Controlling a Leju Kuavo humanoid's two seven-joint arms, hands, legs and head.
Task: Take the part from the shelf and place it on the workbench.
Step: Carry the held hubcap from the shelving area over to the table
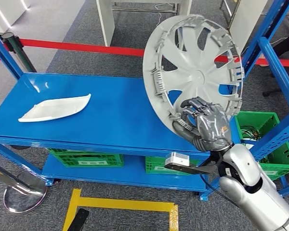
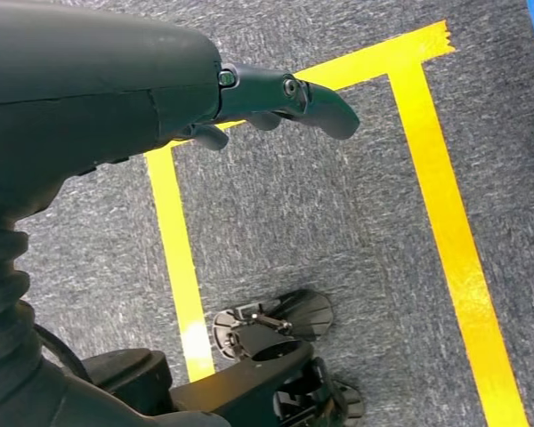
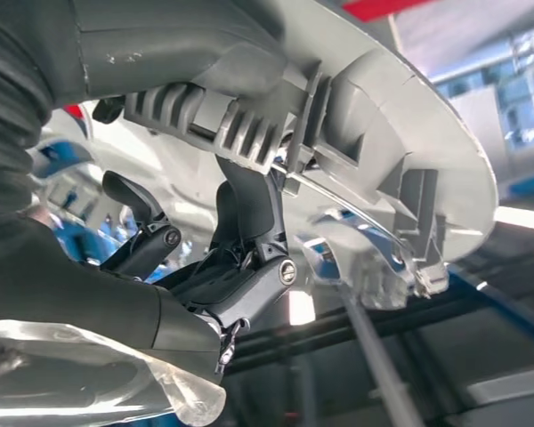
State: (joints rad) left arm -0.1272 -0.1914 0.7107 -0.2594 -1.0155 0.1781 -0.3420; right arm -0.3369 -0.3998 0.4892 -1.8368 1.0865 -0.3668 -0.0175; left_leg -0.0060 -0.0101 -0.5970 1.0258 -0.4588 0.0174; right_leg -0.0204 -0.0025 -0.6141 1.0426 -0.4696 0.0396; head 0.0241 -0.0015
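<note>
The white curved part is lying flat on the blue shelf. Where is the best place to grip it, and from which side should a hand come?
Probably at the wider blunt end of the white curved part, coming from above and from the shelf's front edge. It lies flat and thin, tapering to a point at its other end, so the broad end offers more to hold. The open front is free; the right hand already holds the wheel cover.

Grey spoked wheel cover [image 1: 194,67] tilted upright above blue shelf [image 1: 117,115]

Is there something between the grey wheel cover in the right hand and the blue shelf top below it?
Nothing visible. The white curved panel lies far from the grey wheel cover gripped by the right hand.
</note>
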